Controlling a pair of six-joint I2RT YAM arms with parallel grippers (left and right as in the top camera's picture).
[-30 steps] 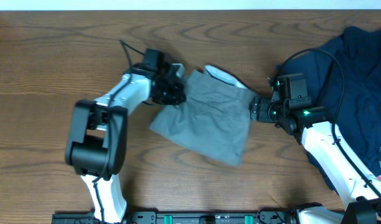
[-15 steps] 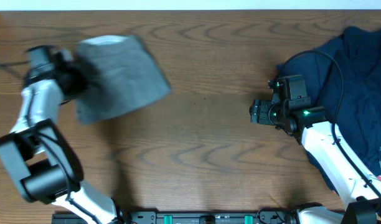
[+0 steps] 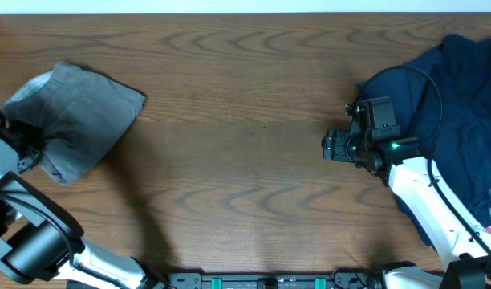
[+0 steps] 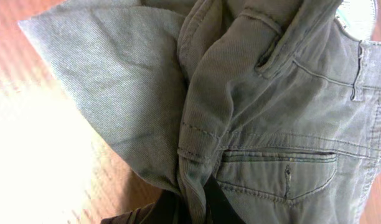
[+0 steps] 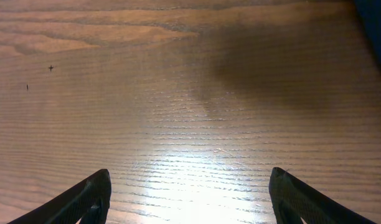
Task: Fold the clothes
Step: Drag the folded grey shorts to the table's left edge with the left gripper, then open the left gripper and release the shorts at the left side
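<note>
The folded grey shorts [image 3: 73, 120] lie at the far left of the table. My left gripper [image 3: 25, 144] is at their left edge, shut on a fold of the grey cloth. In the left wrist view the shorts [image 4: 271, 106] fill the frame, with a back pocket seam showing, and the fingers [image 4: 193, 208] pinch a ridge of fabric. My right gripper [image 3: 332, 147] is open and empty over bare wood right of centre; its fingertips [image 5: 190, 196] stand wide apart. The navy blue garment [image 3: 462, 104] lies heaped at the right edge, behind the right arm.
The wooden table [image 3: 245, 185] runs between the shorts and the right arm. A black cable [image 3: 426, 84] arches over the navy garment to the right arm. The table's far edge runs along the top of the overhead view.
My left gripper has carried the grey shorts from the table's middle to the far left and brought them down there. The right gripper has stayed in place, open.
</note>
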